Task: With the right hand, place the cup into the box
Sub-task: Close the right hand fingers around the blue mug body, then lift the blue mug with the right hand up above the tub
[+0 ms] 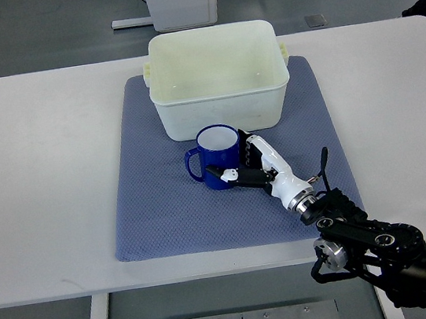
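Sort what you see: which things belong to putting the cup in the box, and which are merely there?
Belong to the job:
cup
box
right hand, fingers around the cup

Merely there:
mat
table

1 camera only, high on the robot's side, looking steeply down across the table (pixel 43 191). Mid range: whole mat (pixel 157 215) and box (pixel 218 79) in frame, floor beyond.
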